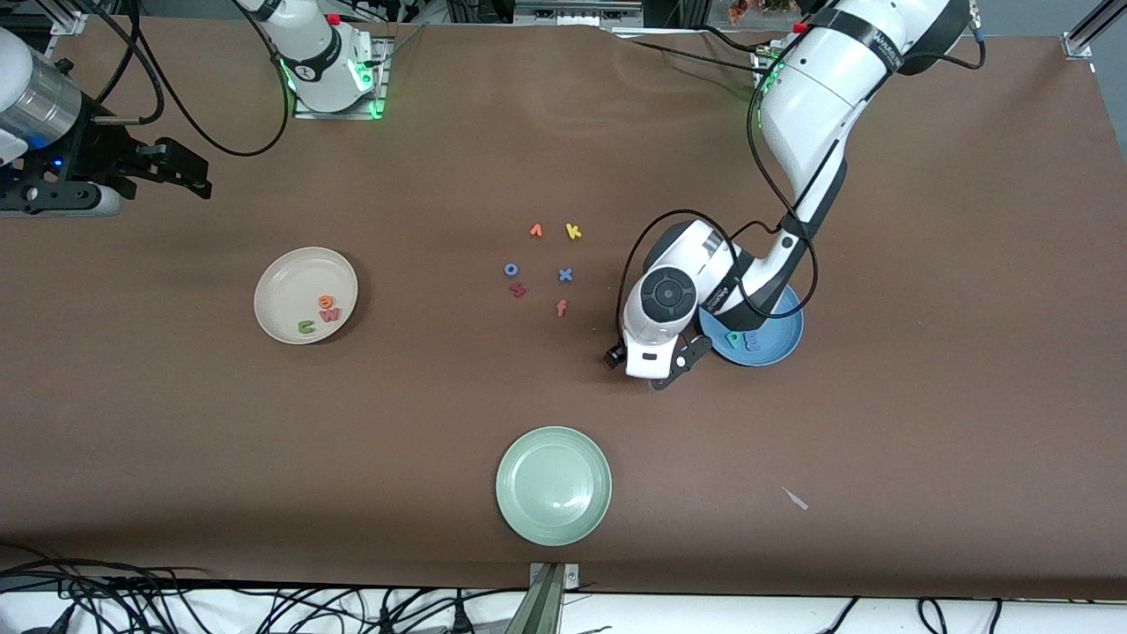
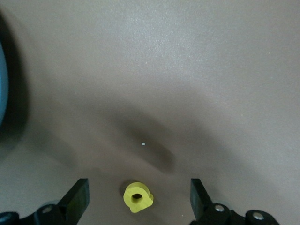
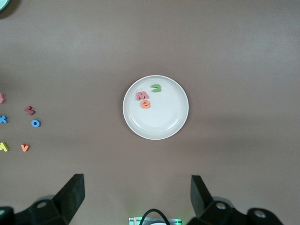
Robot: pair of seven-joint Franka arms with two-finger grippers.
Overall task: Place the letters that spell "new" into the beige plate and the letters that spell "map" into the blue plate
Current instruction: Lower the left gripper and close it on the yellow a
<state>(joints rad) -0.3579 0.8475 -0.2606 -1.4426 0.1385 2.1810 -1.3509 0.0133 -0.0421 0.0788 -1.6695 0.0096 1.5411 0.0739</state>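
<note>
The left claw [image 2: 139, 199] is hanging low over the brown surface [image 1: 924, 352], just beside the blue plate [image 1: 779, 343]. Its two fingers [image 2: 77, 199] are spread wide, and the yellow a [image 2: 138, 197] is lying on the surface between them. The fingers are not touching the letter. From the front camera the a is hidden under the arm.

The teal p [image 1: 732, 336] and the light-blue m [image 1: 754, 339] are lying in the blue plate, side by side.

The beige plate [image 1: 286, 286] is sitting toward the right arm's end of the surface. The green n [image 1: 306, 327], the orange e [image 1: 327, 302] and the pinkish-red w [image 1: 329, 314] are lying in it (all three close together near one edge).

The right claw [image 3: 138, 199] is waiting up high over the right arm's end of the surface, and it is released too, holding nothing.

Six other letters [image 1: 541, 269] are lying loose in the middle of the surface: a yellow k, a blue x, a blue o and a few red and orange ones.

The pale green plate [image 1: 554, 485] is sitting nearer to the front camera than all the letters.
</note>
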